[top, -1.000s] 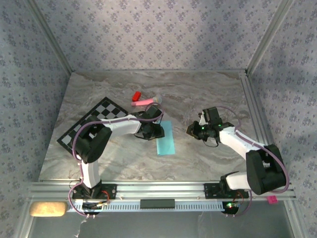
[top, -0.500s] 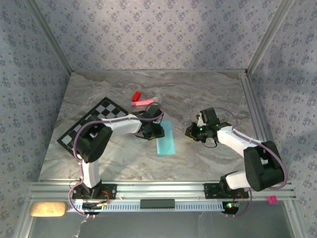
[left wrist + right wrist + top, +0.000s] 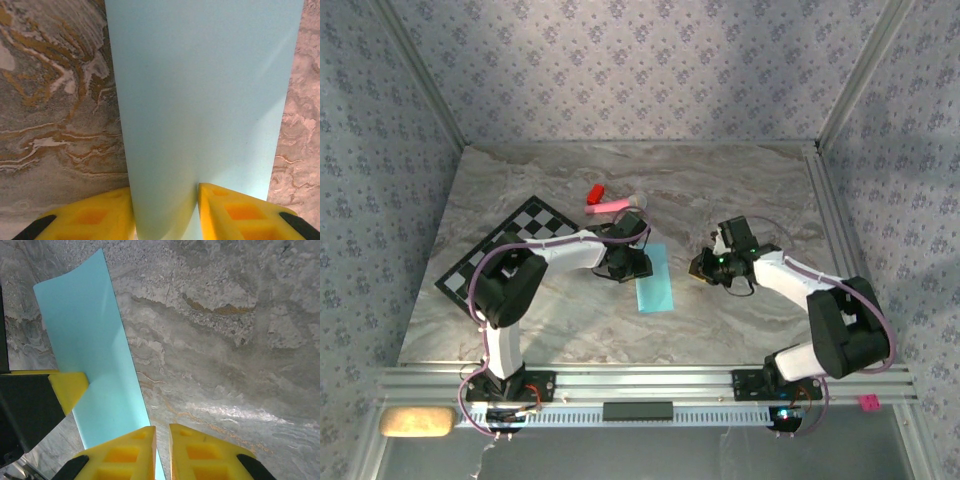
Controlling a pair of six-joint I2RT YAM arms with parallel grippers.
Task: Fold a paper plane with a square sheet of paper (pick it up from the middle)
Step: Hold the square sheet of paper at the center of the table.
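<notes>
The square sheet of paper (image 3: 653, 280) is light blue and lies mid-table as a narrow upright strip, doubled over lengthwise. My left gripper (image 3: 632, 265) sits at its left long edge. In the left wrist view the paper (image 3: 200, 90) bulges up in a curl between the yellow fingers, and the left gripper (image 3: 165, 212) is part open around it. My right gripper (image 3: 700, 265) hovers a short way right of the strip, apart from it. The right wrist view has the paper (image 3: 90, 340) ahead on the left. There the right gripper (image 3: 161, 450) is shut, a thin slit between its pads and nothing in them.
A black-and-white checkered mat (image 3: 505, 245) lies at the left. A pink stick toy (image 3: 612, 206) and a small red piece (image 3: 595, 192) rest behind the paper. Metal rails (image 3: 835, 230) bound the marble table on the right and front.
My right gripper has slid left, closer to the paper's right edge. The left gripper and the paper have barely moved.
</notes>
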